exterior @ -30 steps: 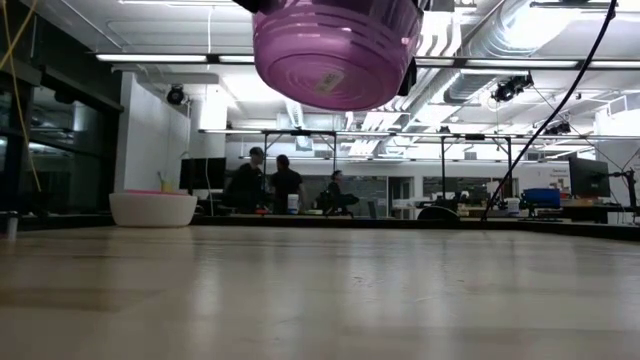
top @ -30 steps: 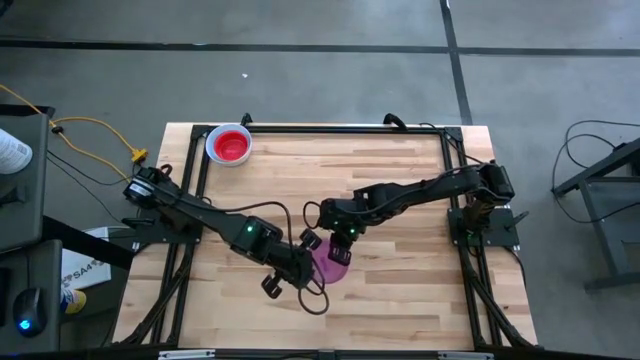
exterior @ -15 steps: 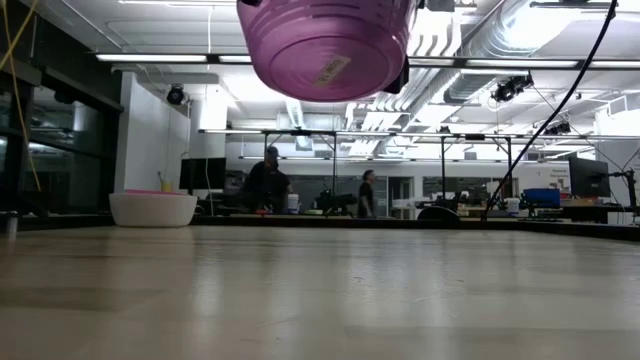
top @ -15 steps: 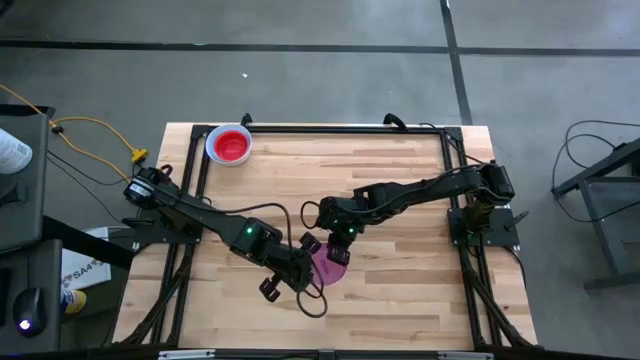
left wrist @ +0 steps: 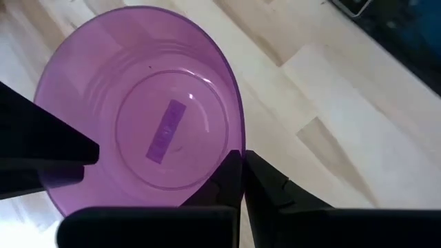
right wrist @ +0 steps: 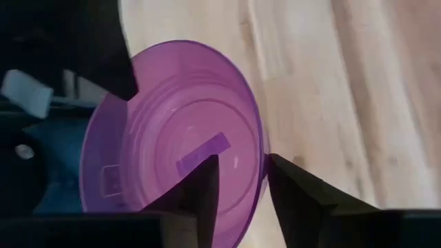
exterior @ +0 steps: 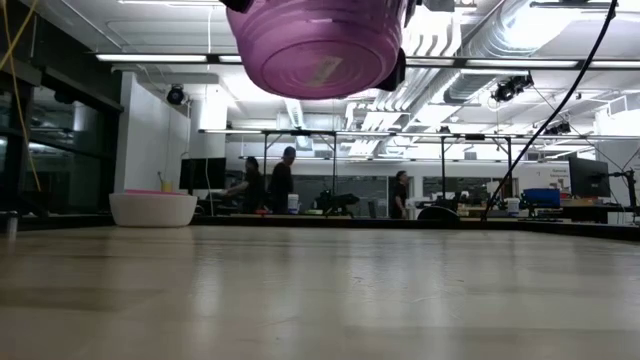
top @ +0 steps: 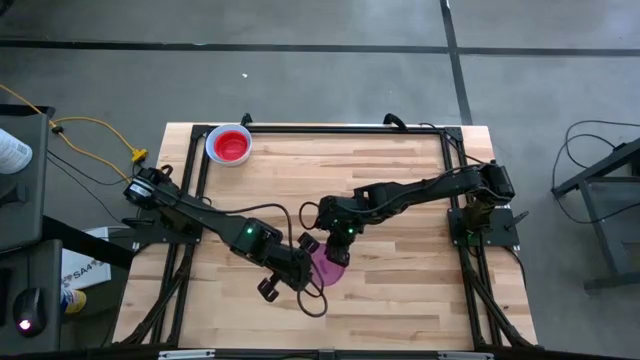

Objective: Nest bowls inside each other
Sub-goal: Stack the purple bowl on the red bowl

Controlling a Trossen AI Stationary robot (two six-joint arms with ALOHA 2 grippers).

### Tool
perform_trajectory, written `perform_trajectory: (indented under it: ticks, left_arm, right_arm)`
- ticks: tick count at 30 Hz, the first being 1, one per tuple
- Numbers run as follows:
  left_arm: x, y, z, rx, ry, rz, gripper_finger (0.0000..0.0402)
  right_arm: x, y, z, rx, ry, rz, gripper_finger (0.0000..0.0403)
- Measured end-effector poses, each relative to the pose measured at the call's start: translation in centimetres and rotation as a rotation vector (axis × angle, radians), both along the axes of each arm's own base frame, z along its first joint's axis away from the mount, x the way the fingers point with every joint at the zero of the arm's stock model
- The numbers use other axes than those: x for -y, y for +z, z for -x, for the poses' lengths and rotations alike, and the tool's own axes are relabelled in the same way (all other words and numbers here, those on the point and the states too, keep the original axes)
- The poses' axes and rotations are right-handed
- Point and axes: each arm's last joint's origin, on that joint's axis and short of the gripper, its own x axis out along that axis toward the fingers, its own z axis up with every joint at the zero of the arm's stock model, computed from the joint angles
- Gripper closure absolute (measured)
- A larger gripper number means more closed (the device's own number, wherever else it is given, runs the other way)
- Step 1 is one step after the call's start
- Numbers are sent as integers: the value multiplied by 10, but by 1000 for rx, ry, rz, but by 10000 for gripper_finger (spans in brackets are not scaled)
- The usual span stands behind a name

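Above table [top: 400, 290] — left jaws pinch purple bowl [top: 331, 268].

Four cameras: overhead, level, two wrist close-ups.
All share the translucent purple plastic bowl [top: 331, 268] above the pale wooden worktop [top: 400, 290].

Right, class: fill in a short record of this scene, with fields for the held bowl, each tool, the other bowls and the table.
held bowl: purple bowl, lifted clear of the table
left tool: left tool shut on the purple bowl's rim
right tool: right tool open, its fingers either side of the same rim
other bowls: red bowl sitting in a white bowl at the far left corner
table: wooden
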Motion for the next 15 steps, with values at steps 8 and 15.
perform_trajectory:
  ticks: [8, 15]
  left_arm:
    - [11, 0, 4, 3, -27, 5, 401]
    - [17, 0, 8, -6, -21, 19, 401]
  right_arm:
    - [-3, 2, 0, 3, 50, -82, 266]
    - [-1, 9, 0, 21, 48, -145, 266]
